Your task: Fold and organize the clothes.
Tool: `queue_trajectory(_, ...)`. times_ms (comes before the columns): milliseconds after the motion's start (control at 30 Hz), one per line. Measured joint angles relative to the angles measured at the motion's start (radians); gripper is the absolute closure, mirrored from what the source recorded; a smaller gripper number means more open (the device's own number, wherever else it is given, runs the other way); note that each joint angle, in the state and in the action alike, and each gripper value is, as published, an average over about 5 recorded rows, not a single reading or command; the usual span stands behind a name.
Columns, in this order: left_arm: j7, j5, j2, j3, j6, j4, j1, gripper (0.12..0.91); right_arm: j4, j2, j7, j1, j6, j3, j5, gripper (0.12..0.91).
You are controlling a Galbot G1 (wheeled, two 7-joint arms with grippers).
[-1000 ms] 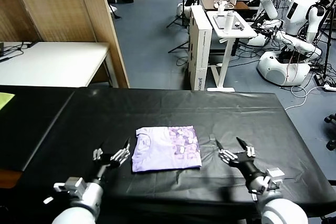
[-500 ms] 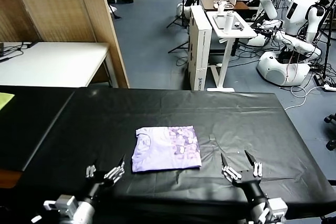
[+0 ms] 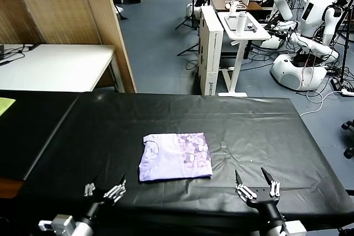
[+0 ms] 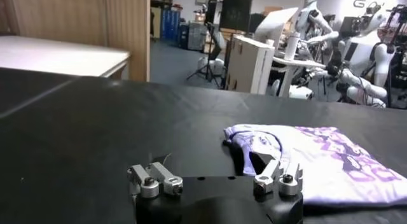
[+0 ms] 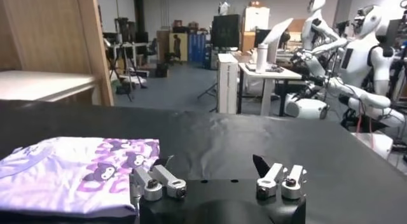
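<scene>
Left gripper [image 3: 104,189] and right gripper [image 3: 256,185] both drawn back toward the robot, farther from the folded T-shirt [image 3: 175,156].

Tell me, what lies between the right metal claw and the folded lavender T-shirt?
Nothing: the head view shows only bare black table cover between right gripper and T-shirt.

Both arms end in a black wrist block w/ silver metal hardware. Left gripper [image 3: 104,189]: two thin dark fingers [image 3: 116,190] on pale silver linkage bars, small round pivot pins along them; a light-grey bracket sits behind it. Right gripper [image 3: 255,182]: same build, two pointed black fingertips [image 3: 238,177], silver links, black stem below. Wrist views: each black base carries two pairs of silver knuckle blocks w/ round screw heads, plus a row of tiny holes in the top face.
</scene>
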Motion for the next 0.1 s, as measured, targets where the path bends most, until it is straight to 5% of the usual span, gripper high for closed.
queue_trajectory(100, 0.002, 0.0, 0.0, -0.003, -0.001, 0.0, 0.002, 0.123, 0.001, 0.002, -0.001, -0.002, 0.0, 0.001, -0.001, 0.118)
